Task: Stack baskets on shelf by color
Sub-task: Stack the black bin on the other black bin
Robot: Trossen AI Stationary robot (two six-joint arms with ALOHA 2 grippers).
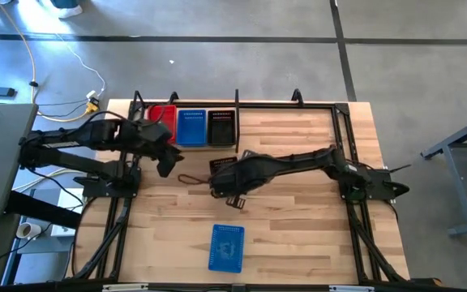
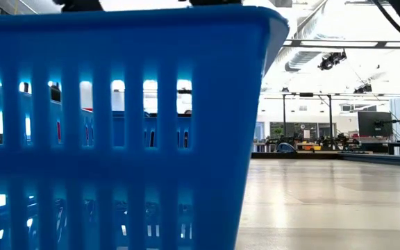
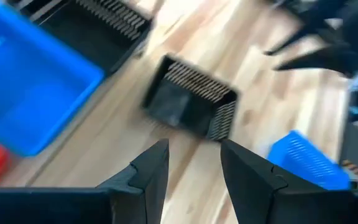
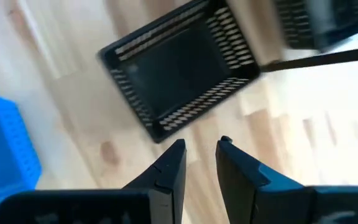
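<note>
You see a pale, smooth wood-grain tabletop [image 1: 298,235]. The loose black basket [image 4: 179,68] and blue basket [image 1: 226,247] are perforated plastic, slightly glossy. The shelf [image 1: 286,103] frame is thin black metal tubing.

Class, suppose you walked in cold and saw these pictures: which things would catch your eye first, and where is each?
First, the blue basket standing alone near the table's front edge, so close to the low camera that it fills that view. Next, the row of red, blue and black baskets on the shelf at the back. Then the loose black basket mid-table, beyond the right end effector, whose fingers are parted and empty.
</note>
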